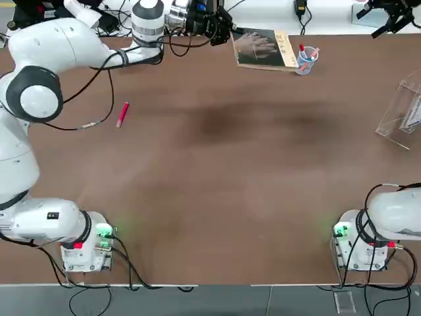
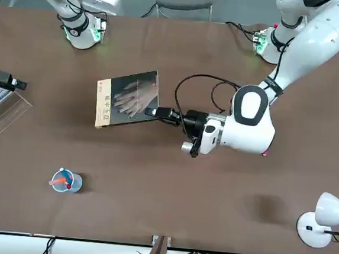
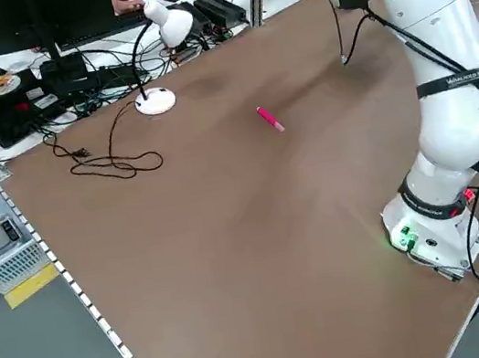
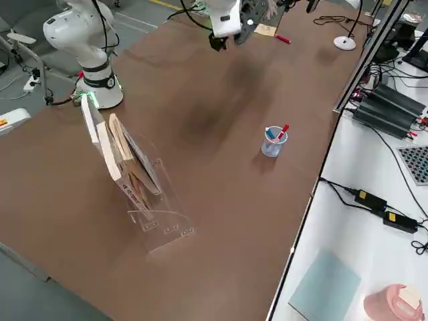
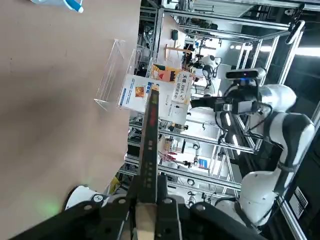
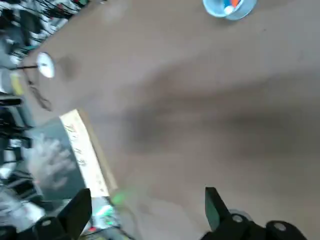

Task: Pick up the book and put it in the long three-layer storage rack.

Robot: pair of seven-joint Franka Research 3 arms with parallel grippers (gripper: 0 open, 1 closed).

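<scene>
Your left gripper (image 2: 159, 112), fingers clamped on the book (image 2: 127, 98) at its edge, holds it mid-left in the front view; the rack (image 1: 402, 112) sits far left, nearer the wide-open right gripper (image 6: 145, 212)

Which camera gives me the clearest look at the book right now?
The front view: the book shows whole, cover up, one edge in the left gripper. The top view shows it near the edge; the left wrist shows it edge-on; the right wrist's is blurred.

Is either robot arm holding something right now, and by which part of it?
Yes. The left end effector is shut on the thin dark grey book, pinching its edge opposite the tan strip. The right end effector is open and holds nothing.
</scene>
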